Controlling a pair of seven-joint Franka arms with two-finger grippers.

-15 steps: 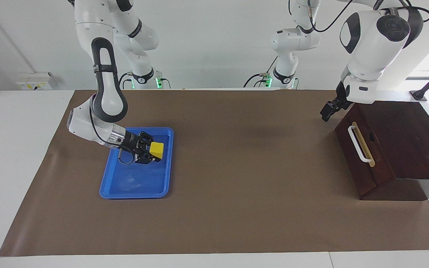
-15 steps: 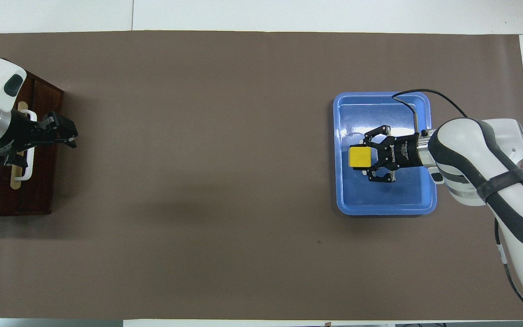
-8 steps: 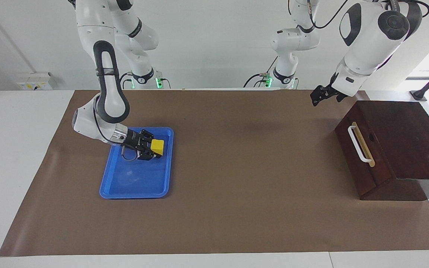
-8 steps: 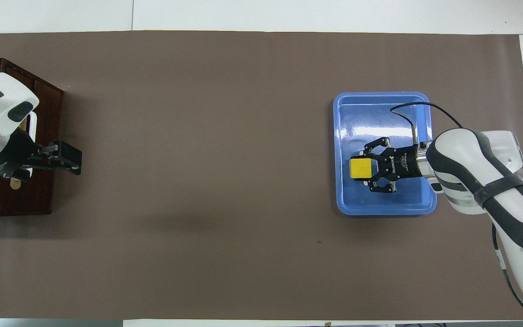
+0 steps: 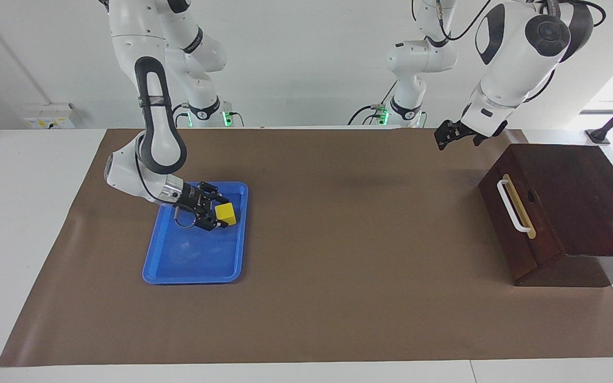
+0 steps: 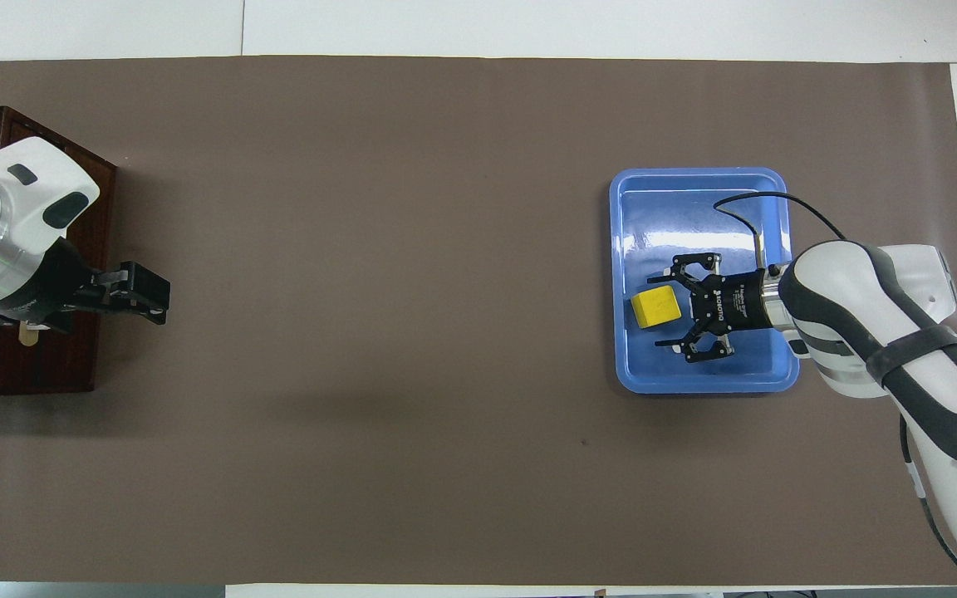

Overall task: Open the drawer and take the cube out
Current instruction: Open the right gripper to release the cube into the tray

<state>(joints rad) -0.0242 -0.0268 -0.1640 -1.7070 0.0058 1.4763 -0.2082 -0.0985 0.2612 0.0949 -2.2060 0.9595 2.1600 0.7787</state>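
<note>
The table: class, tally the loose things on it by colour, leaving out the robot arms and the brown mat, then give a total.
Yellow: 1, cube
Blue: 1, tray
Dark brown: 1, drawer
Total: 3

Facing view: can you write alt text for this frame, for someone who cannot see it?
The right gripper, fingers open, is low over a blue tray with the yellow cube at its fingertips. At the left arm's end of the brown-covered table, the dark wooden drawer is shut. The left gripper hangs in the air over the mat beside the drawer, touching nothing.
</note>
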